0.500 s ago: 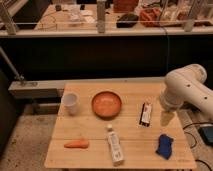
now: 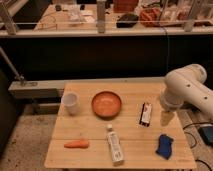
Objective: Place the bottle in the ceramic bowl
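One white bottle (image 2: 114,145) lies flat on the wooden desk (image 2: 135,90), near its front edge, with the small cap pointing to 12 o'clock. At 12 o'clock from the bottle, a little apart from the cap, sits the one ceramic bowl (image 2: 106,104), orange and shallow, with nothing in it.

One white cup (image 2: 70,103) stands upright at 9 o'clock from the bowl. One dark packet (image 2: 145,113) lies at 3 o'clock from the bowl, its long side running front to back. One orange carrot-like piece (image 2: 76,144) lies at 9 o'clock from the bottle, and one crumpled blue item (image 2: 163,145) at 3 o'clock from it.

The robot's single white arm (image 2: 187,90) bends in from the 3 o'clock side of the desk. Its hand (image 2: 167,118) hangs over the desk's right edge, just beside the packet at its 3 o'clock and well apart from the bottle. The hand is spread wide and has hold of nothing.
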Action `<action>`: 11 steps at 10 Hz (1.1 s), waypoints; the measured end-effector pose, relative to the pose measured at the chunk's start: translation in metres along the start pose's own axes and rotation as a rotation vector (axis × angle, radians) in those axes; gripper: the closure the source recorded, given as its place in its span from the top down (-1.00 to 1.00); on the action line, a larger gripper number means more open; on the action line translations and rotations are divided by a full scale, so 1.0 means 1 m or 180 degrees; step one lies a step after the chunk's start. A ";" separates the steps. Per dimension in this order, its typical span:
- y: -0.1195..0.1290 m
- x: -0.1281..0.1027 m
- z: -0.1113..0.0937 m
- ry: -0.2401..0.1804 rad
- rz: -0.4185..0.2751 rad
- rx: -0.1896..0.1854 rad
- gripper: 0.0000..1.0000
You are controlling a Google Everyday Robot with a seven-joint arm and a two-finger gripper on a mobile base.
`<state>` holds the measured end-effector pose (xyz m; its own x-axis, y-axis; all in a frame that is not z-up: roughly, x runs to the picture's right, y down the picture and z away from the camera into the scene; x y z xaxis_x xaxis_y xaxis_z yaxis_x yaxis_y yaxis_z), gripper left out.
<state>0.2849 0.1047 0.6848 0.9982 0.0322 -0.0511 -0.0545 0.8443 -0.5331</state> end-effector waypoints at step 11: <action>0.021 -0.057 0.009 0.0000 -0.0380 0.0033 0.60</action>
<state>0.2271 0.1249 0.6843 0.9975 -0.0690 0.0122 0.0651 0.8476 -0.5266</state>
